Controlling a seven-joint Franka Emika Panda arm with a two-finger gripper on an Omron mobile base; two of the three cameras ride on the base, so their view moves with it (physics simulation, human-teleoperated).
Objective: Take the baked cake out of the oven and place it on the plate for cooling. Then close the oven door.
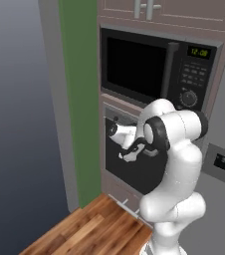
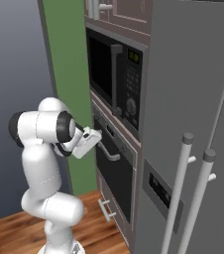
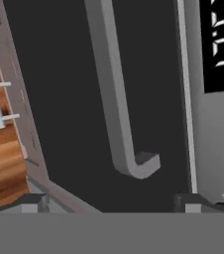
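Fingers spread wide, holding nothing, parked right in front of the shut oven door. Its handle sits at 12 o'clock: rigid, probably slick, so grab mid-bar. Cake's presumably inside the oven, can't see it.
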